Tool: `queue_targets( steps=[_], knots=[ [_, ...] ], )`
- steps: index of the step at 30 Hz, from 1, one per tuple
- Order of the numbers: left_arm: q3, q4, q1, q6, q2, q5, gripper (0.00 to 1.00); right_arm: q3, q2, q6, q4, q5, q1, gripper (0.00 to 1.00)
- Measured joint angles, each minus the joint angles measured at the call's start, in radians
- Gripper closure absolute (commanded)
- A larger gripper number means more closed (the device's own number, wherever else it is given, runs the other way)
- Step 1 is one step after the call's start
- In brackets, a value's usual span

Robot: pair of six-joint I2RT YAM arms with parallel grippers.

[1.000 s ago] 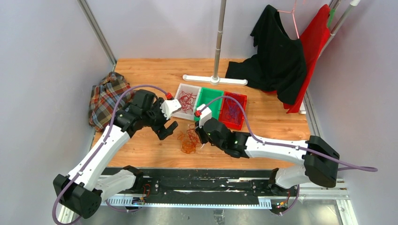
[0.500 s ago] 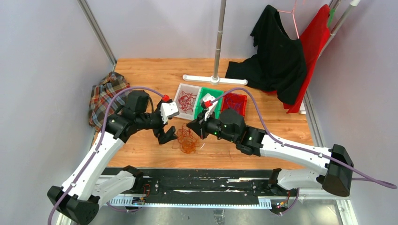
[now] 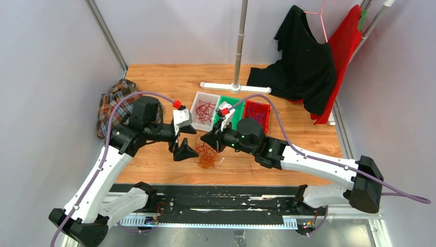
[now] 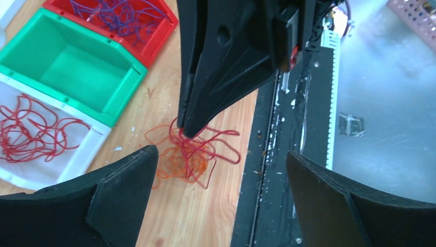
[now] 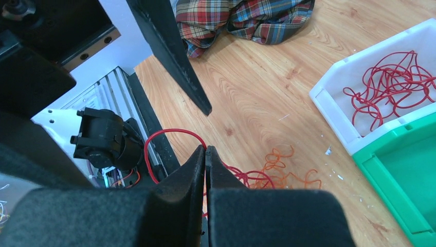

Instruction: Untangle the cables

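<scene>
A loose clump of orange cables (image 3: 206, 154) lies on the wooden table, just in front of three bins. My right gripper (image 3: 206, 139) hangs over it from the right, shut on one red cable (image 5: 172, 132) that loops out from its tips (image 5: 205, 149). The rest of the red cable hangs below in the air. My left gripper (image 3: 185, 140) stands wide open just left of the clump, nothing between its fingers (image 4: 123, 175). In the left wrist view the clump (image 4: 190, 154) lies ahead of the left gripper (image 4: 221, 153), under the right gripper's black tip.
A white bin (image 3: 194, 110) holds red cables, a green bin (image 3: 235, 105) shows nothing inside, and a red bin (image 3: 268, 114) holds purple ones. A plaid cloth (image 3: 115, 105) lies at the left. Behind stand a pole's base (image 3: 235, 87) and hanging garments (image 3: 303, 62). A black rail (image 3: 216, 198) runs along the near edge.
The right arm has swung up and left, and its shut gripper now sits over the clump with a red strand drawn out. The left gripper has come up beside the clump, still open.
</scene>
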Motion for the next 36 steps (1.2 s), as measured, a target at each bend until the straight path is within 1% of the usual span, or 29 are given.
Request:
queue_targets(
  steps=[2,3,4,6,9,10,13,18,19,22,23,25,30,32,36],
  knots=[
    [0.000,0.008,0.000,-0.034,0.003,0.007,0.06,0.018,0.022,0.011,-0.003,0.000,0.000,0.99],
    [0.000,0.010,0.000,-0.047,0.006,0.008,0.10,0.026,0.032,0.015,-0.004,0.000,0.000,0.99],
    [0.000,0.014,0.000,-0.060,0.012,0.006,0.17,0.032,0.040,0.020,-0.003,0.000,0.000,0.99],
    [0.000,0.022,0.000,-0.085,0.022,-0.005,0.35,0.038,0.048,0.027,-0.003,0.000,0.000,0.99],
    [-0.002,0.035,0.000,-0.109,0.034,-0.061,0.67,0.039,0.049,0.032,-0.003,0.000,0.000,0.99],
    [-0.002,0.039,0.000,-0.113,0.036,-0.085,0.75,0.039,0.049,0.032,-0.003,0.000,0.000,0.99],
    [-0.008,0.052,0.000,-0.131,0.037,-0.148,0.92,0.039,0.047,0.033,-0.003,0.000,0.000,0.99],
    [-0.008,0.062,0.000,-0.139,0.015,-0.201,0.99,0.039,0.030,0.033,0.002,0.000,0.000,0.99],
    [-0.008,0.063,0.000,-0.139,0.008,-0.203,0.99,0.039,0.026,0.033,0.005,0.000,0.000,0.95],
    [-0.005,0.063,0.000,-0.141,-0.010,-0.206,1.00,0.037,0.014,0.029,0.016,-0.001,0.000,0.65],
    [0.001,0.059,0.000,-0.141,-0.013,-0.208,0.99,0.029,0.008,0.023,0.019,-0.001,0.000,0.58],
    [0.021,0.054,0.000,-0.138,-0.014,-0.209,1.00,0.009,-0.006,0.011,0.032,-0.001,0.000,0.49],
    [0.113,0.023,0.000,-0.125,-0.014,-0.203,1.00,-0.010,-0.011,-0.035,0.069,-0.026,0.000,0.36],
    [0.149,0.012,0.000,-0.121,-0.014,-0.198,1.00,-0.007,0.001,-0.052,0.098,-0.049,0.000,0.35],
    [0.190,-0.003,0.000,-0.116,-0.013,-0.187,1.00,0.030,0.084,-0.070,0.180,-0.107,0.000,0.34]
  ],
)
